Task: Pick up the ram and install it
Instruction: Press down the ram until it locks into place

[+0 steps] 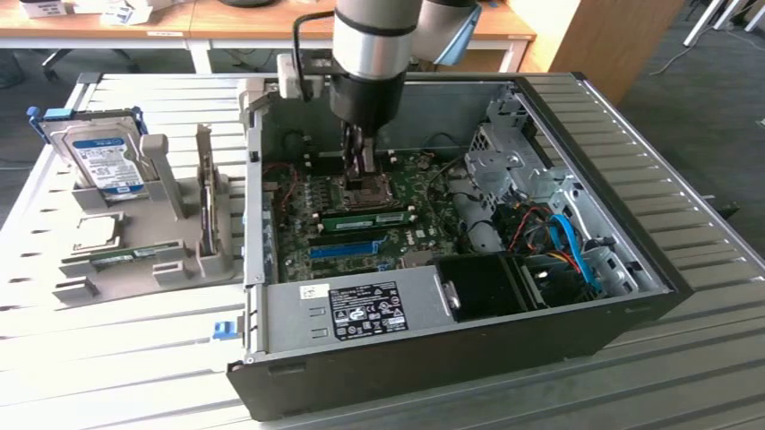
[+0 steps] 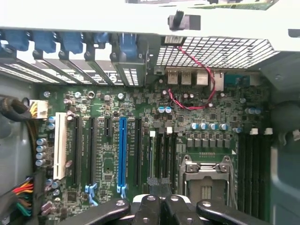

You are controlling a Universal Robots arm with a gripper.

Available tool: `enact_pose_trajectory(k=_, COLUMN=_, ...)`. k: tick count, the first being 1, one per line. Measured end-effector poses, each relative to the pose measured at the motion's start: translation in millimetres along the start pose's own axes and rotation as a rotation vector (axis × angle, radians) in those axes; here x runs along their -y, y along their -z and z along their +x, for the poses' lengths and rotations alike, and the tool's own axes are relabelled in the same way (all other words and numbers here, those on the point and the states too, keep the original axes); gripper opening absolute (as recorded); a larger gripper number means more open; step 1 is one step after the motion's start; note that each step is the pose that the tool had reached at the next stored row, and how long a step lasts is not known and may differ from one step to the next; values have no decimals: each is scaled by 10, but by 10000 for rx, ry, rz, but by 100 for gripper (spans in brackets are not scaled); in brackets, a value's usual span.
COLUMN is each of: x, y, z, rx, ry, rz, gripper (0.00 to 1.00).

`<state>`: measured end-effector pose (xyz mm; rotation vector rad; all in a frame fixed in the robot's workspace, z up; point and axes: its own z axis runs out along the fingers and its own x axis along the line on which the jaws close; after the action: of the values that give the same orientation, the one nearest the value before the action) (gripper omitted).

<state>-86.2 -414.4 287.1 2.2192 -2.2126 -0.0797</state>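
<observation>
A green ram stick (image 1: 365, 217) stands on edge in a slot of the motherboard (image 1: 418, 235) inside the open computer case. My gripper (image 1: 358, 170) hangs shut just behind that stick, over the processor socket (image 1: 362, 186), and I see nothing between its fingers. In the wrist view the black fingers (image 2: 149, 206) are pressed together, with the gripper (image 2: 158, 185) above the dark memory slots (image 2: 161, 157) beside the socket (image 2: 206, 176). Another green ram stick (image 1: 125, 255) lies in the grey holder (image 1: 143, 269) at the exterior view's left.
A silver hard drive (image 1: 102, 161) stands in the holder's back. A long blue expansion slot (image 1: 347, 246) (image 2: 123, 154) runs beside the memory slots. The case walls (image 1: 253, 179), drive cage (image 1: 508, 166), silver-grey power supply (image 1: 490, 287) and coloured cables (image 1: 562, 237) hem in the motherboard.
</observation>
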Motion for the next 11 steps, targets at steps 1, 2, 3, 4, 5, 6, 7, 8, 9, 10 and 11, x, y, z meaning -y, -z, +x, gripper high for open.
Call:
enact_pose_trajectory(k=1, x=-1, y=21, z=-1, rx=-1, ry=0, rz=0, gripper=11)
enact_pose_trajectory(k=2, x=-2, y=40, z=-1, rx=-1, ry=0, rz=0, gripper=11)
enact_pose_trajectory(k=3, x=-3, y=59, z=-2, rx=0, ry=0, rz=0, gripper=11)
enact_pose_trajectory(k=4, x=-3, y=77, z=-2, rx=-1, ry=0, rz=-1, gripper=11)
enact_pose_trajectory(k=5, x=-4, y=95, z=-3, rx=-1, ry=0, rz=-1, gripper=11)
enact_pose_trajectory(k=6, x=-5, y=115, z=-3, rx=-1, ry=0, rz=0, gripper=11)
enact_pose_trajectory(k=7, x=-5, y=134, z=-4, rx=0, ry=0, rz=0, gripper=11)
enact_pose_trajectory(k=8, x=-6, y=154, z=-5, rx=0, ry=0, rz=0, gripper=11)
enact_pose_trajectory(k=9, x=-7, y=173, z=-5, rx=-1, ry=0, rz=0, gripper=11)
enact_pose_trajectory(k=10, x=-8, y=192, z=-6, rx=0, ry=0, rz=0, gripper=11)
enact_pose_trajectory(k=11, x=-8, y=210, z=-7, rx=0, ry=0, rz=0, gripper=11)
